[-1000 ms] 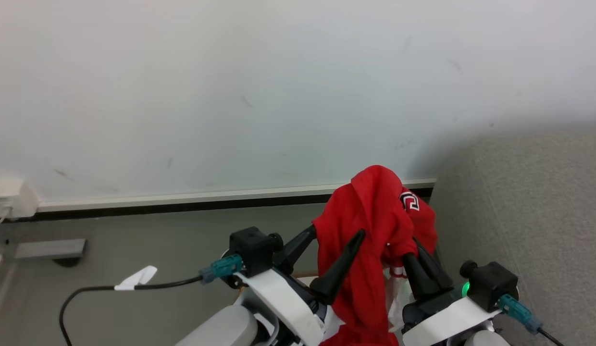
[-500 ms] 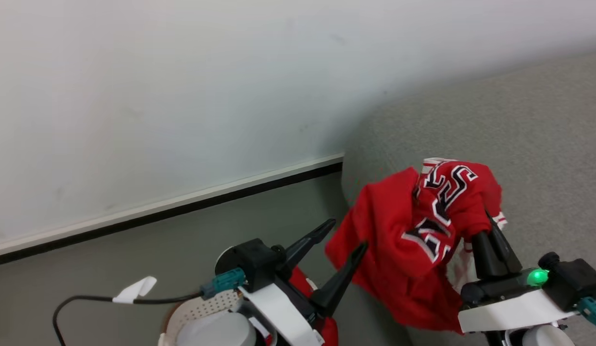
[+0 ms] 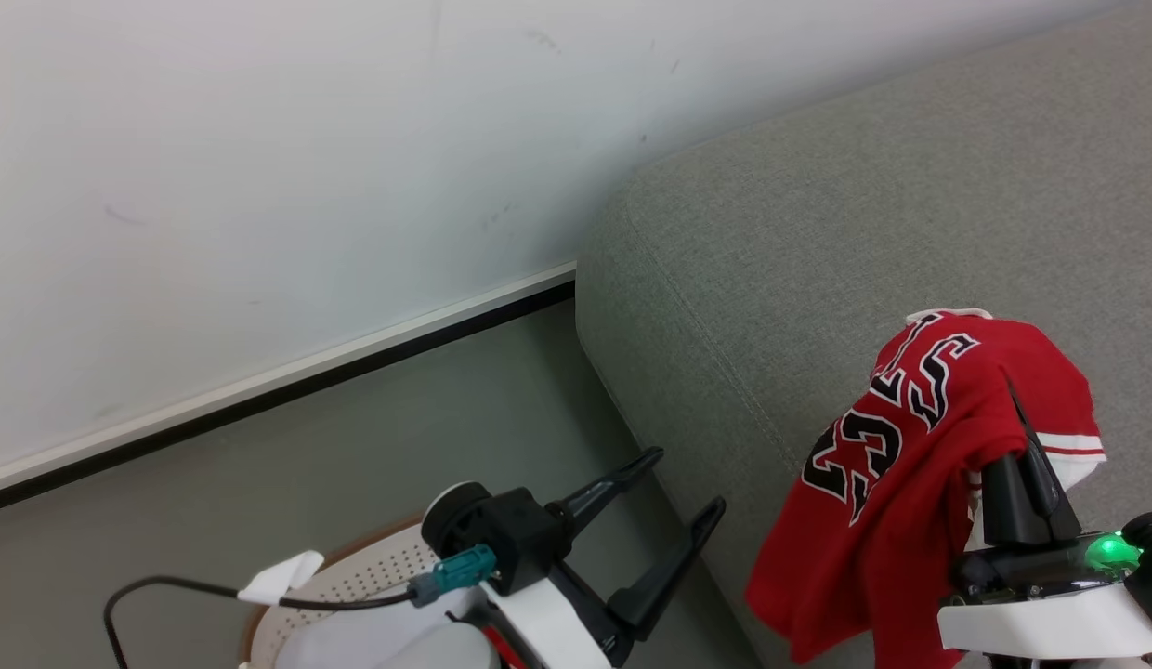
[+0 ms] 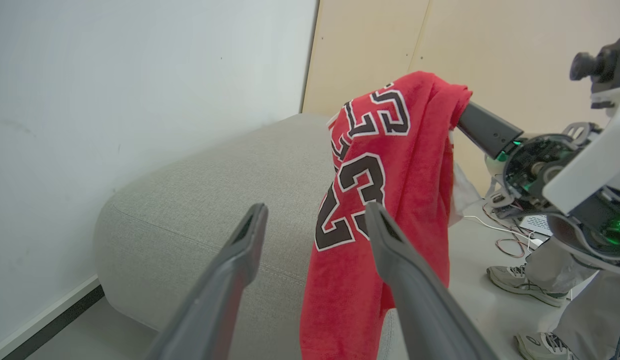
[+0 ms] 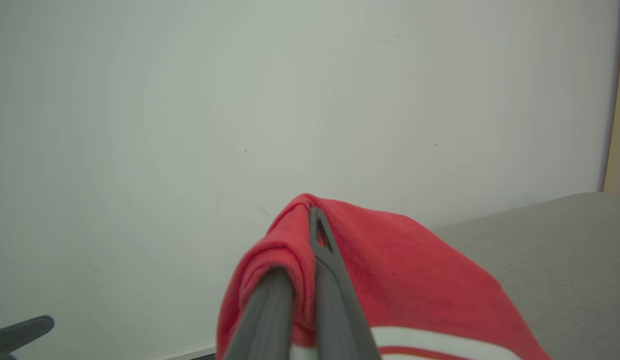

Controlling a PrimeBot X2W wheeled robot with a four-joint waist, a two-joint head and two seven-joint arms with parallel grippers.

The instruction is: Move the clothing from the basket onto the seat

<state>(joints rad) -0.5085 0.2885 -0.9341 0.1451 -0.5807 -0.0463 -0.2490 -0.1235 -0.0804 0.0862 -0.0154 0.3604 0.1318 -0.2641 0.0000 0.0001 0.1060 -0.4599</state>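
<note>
At light grey upholstered seat (image 3: 818, 232) edge: holding limp, lightweight red fabric jersey (image 3: 873, 483) by bunched fold, right gripper (image 3: 1014, 437) clamped; left gripper (image 3: 686, 481) wide, empty.

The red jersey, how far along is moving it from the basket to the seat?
Done: the jersey is out of the basket. In hand: it hangs from the shut right gripper by the seat's edge, not yet laid down; the left gripper is open and empty. Left: lower and release it on the seat. A red sliver near the basket may be another garment.
</note>
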